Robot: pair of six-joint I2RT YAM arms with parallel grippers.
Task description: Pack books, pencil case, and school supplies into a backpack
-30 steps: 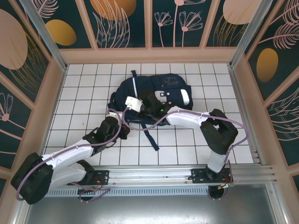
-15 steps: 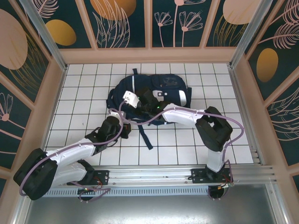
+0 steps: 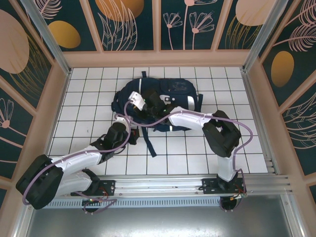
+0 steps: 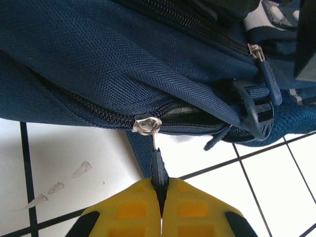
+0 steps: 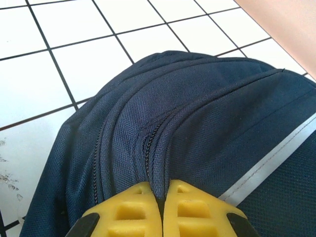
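Working the zip (image 4: 98,113), I judge: L gripper (image 4: 160,207) pressed on the zip pull (image 4: 157,173), 6 o'clock of its slider (image 4: 145,123); R gripper (image 5: 160,197) pinching backpack (image 5: 197,123) fabric; next needs steady pull, cloth taut; 1 backpack at 12 o'clock from the bases, 2 sliders seen.

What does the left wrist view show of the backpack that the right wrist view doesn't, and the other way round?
Left wrist: the left gripper shut on a black zipper pull of the navy backpack, hanging from a silver slider, an open zipper gap beside it, and a black plastic buckle. Right wrist: the right gripper pinching a fabric fold along a closed zipper, a white stripe and a tan wall. Both: navy backpack fabric, yellow jaws shut, the white tiled table.
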